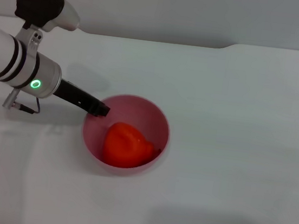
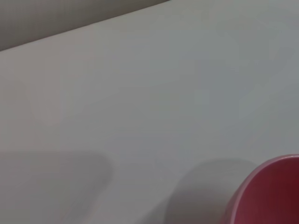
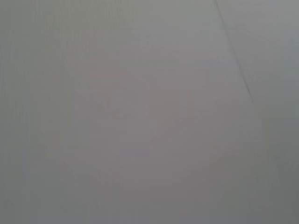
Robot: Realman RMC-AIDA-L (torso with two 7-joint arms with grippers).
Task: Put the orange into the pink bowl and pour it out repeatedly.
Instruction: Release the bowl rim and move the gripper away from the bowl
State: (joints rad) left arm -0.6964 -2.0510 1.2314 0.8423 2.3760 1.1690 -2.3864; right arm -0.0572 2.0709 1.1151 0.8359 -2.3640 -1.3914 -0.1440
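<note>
Orange (image 1: 127,145) lies inside the pink bowl (image 1: 161,125); left gripper (image 1: 101,110) pinches its rim, white table (image 1: 245,129) around.

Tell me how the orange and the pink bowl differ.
The orange is bright red-orange and lumpy; the pink bowl is smooth and pink. The orange is smaller and solid; the pink bowl is wider, hollow and open-topped. The orange lies inside; the pink bowl stands on the table, the left gripper at its rim. Both are roundish.
</note>
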